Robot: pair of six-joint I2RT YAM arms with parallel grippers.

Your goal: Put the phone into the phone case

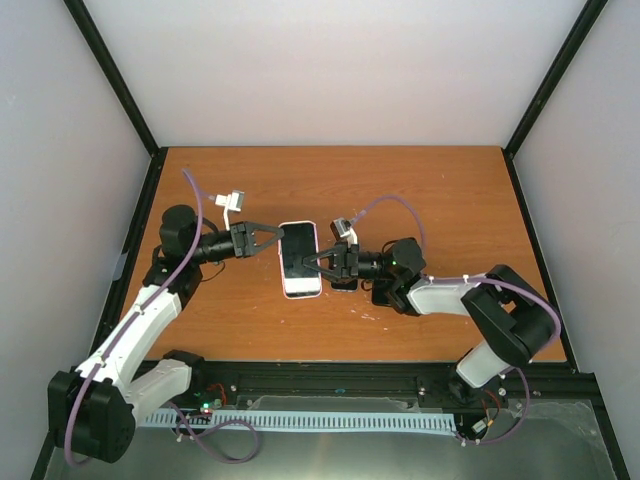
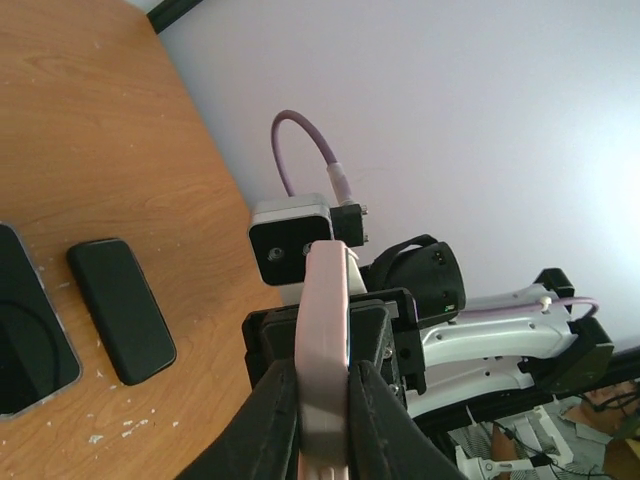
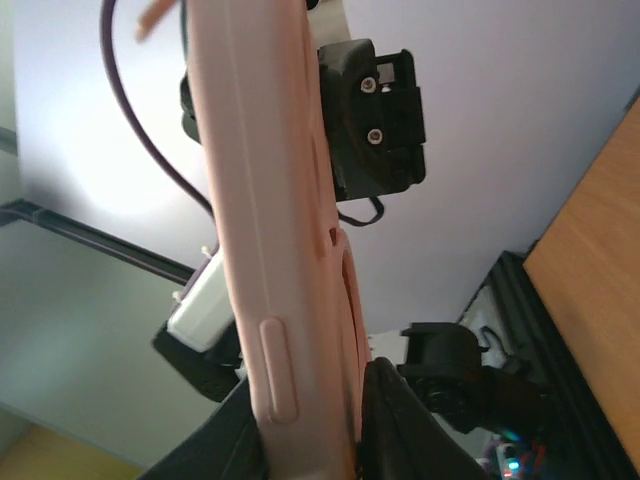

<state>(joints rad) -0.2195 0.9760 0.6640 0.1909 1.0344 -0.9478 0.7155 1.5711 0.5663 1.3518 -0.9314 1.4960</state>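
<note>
Pinching the phone case [image 2: 326,300] from opposite sides, the left gripper [image 1: 279,240] and the right gripper [image 1: 322,262] are both pressing their fingers onto its pink rim and are holding it flat, clear of the table [image 1: 420,190], near the middle. Below it, the left wrist view is showing a small black phone [image 2: 120,310] lying flat on the wood. Just beside it is a larger dark screen [image 2: 25,330] with a pale rim, running off the frame edge. Which of the two is meant for the case I cannot tell. From above, a dark face is showing inside the pink rim, and whether that is lining or a device already seated I cannot tell either.

As I judge it, the main risk is sitting in the grips. The left one is catching only a thin strip of what looks like a soft edge, so if either arm is letting go or pulling outward, the case is likely to twist, bow or slip out and drop onto the devices beneath. With both grippers occupied, nothing is free to fetch a phone. The two wrists are also working so close together that a small misjudged move could be knocking them into each other
</note>
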